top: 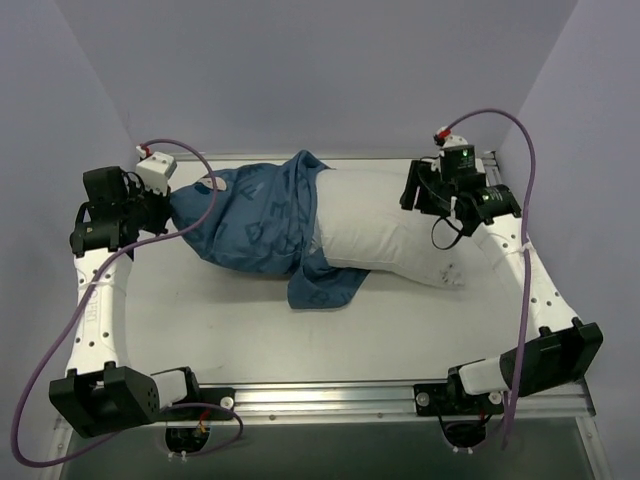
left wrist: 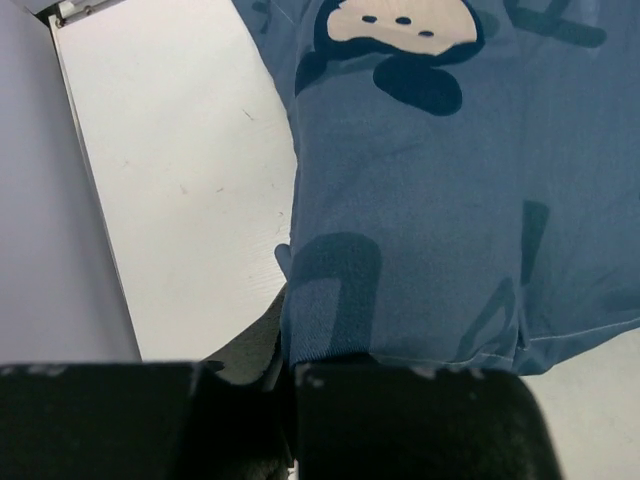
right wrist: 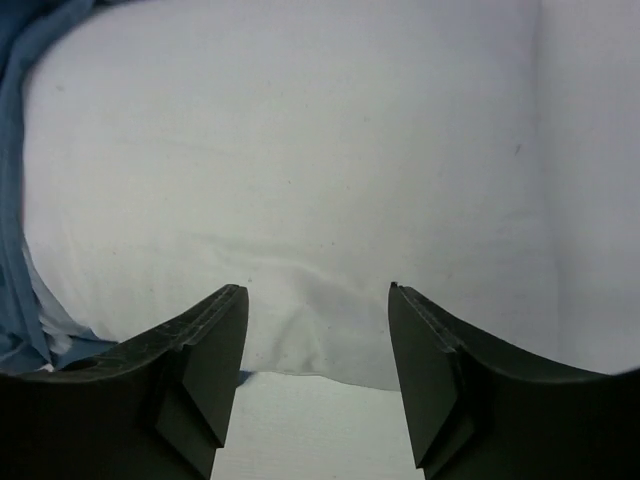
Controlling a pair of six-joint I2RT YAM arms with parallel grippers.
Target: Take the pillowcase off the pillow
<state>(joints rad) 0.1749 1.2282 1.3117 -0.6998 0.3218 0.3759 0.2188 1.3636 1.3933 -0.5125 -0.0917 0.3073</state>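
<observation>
- Blue printed cloth of the pillowcase [top: 255, 225] covers the half of the pillow [top: 385, 230] that lies toward the left gripper [top: 162, 208]. The white half toward the right gripper [top: 413, 192] is bare.
- The left gripper is fully closed, and the end edge of the pillowcase is nipped between its fingertips.
- In the left wrist view, the cloth [left wrist: 450, 230] spreads forward and to the right of the closed fingers [left wrist: 400, 420]. A cartoon mouse head is printed at its far end. The bare white table [left wrist: 170, 200] lies ahead and to the left.
- The right gripper [right wrist: 318, 290] has its jaws apart with nothing between them.
- The pillow's plump white end [right wrist: 300, 150] fills the space just ahead of those fingertips. Whether they touch it cannot be told.
- A sliver of blue cloth [right wrist: 15, 200] shows to the left of the right gripper, beyond the bare stretch of pillow.
- Between the two grippers, a loose flap of the pillowcase spills off the pillow onto the table [top: 250, 330] on the side toward the arm bases.
</observation>
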